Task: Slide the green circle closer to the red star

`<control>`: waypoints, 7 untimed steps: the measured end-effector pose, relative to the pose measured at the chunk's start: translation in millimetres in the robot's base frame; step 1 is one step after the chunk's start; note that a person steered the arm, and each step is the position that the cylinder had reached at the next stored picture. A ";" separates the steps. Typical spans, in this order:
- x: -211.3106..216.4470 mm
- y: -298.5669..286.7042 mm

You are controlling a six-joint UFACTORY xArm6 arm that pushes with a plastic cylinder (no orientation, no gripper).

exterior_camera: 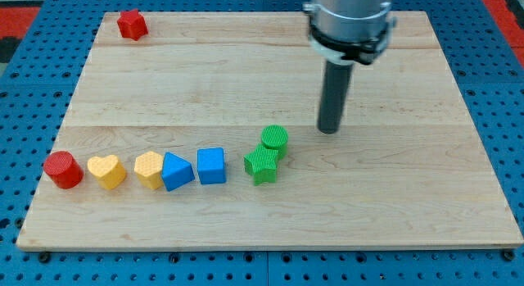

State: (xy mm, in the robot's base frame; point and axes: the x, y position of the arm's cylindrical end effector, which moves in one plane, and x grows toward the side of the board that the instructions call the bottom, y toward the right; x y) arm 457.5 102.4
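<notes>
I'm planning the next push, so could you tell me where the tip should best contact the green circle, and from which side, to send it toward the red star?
No gripping here. My tip should meet the green circle on its lower-right wall, because the red star lies far toward the view's upper left. The tip now stands right of the circle. The green star touches the circle below, so it may drag along.

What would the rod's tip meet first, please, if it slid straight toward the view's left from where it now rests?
Most likely the green circle block: my tip stands just to its right and slightly higher in the view, apart from it. Depth is unclear, so it might only graze the circle's upper edge, missing the green star-shaped block below.
</notes>
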 end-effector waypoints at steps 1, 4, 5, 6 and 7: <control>33.2 -25.1; -36.9 -147.1; -71.6 -247.1; -49.5 -247.3; -57.8 -313.1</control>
State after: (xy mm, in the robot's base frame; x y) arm 399.7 -210.7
